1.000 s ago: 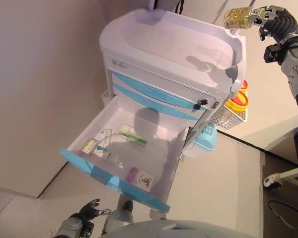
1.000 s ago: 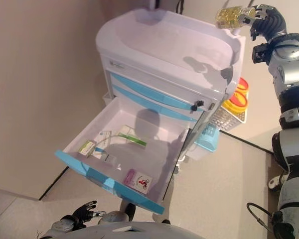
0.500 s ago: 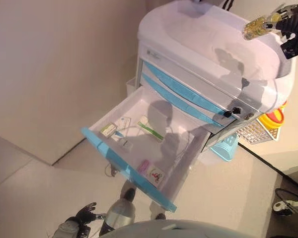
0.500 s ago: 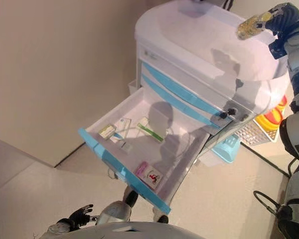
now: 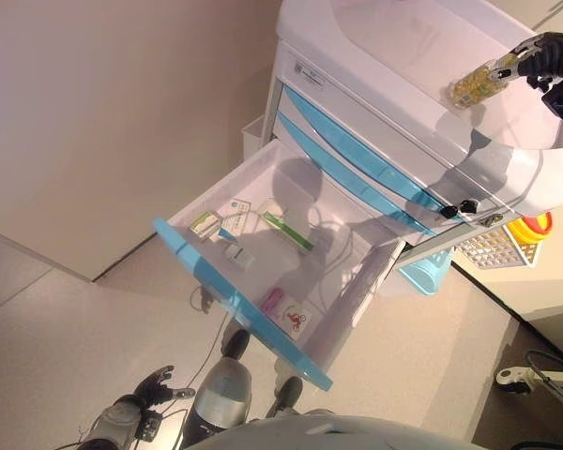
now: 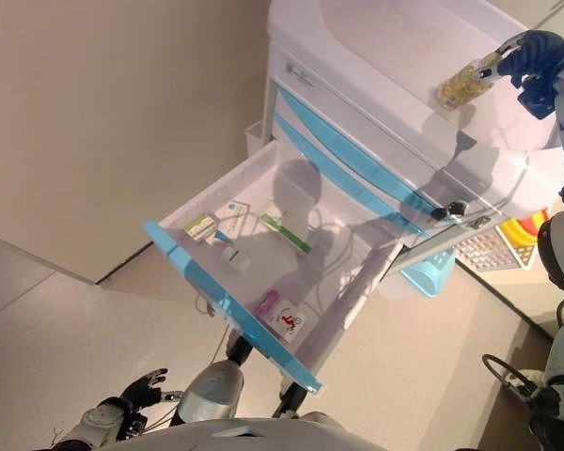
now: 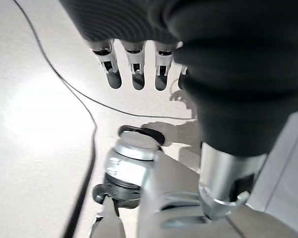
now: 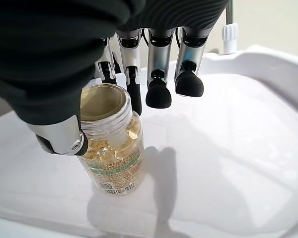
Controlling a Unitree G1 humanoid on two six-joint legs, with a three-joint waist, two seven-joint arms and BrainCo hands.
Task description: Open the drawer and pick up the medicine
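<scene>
One drawer (image 5: 263,272), the lowest on the white medical cart (image 5: 422,66), stands pulled fully out, its blue front edge toward the robot and two shut blue-fronted drawers above it. Several small medicine boxes (image 5: 227,225) lie inside: a cluster near the drawer's left front corner, a long green-striped box (image 5: 287,231) toward the middle, and a pink packet (image 5: 271,300) with a white card just behind the blue front. The medicine bottle (image 8: 111,144), clear and filled with yellow capsules, is out of the drawer: the right hand (image 8: 114,59) grips it near its open mouth, thumb on one side and a finger on the other, the remaining fingers extended past it. The bottle is at the cart's recessed white top, near its right edge; whether its base touches the surface cannot be told. A yellow container (image 5: 533,225) and a white wire basket (image 5: 499,246) hang on the cart's right side. The left hand (image 5: 156,386) is low beside the robot above the floor, fingers loosely spread and holding nothing.
</scene>
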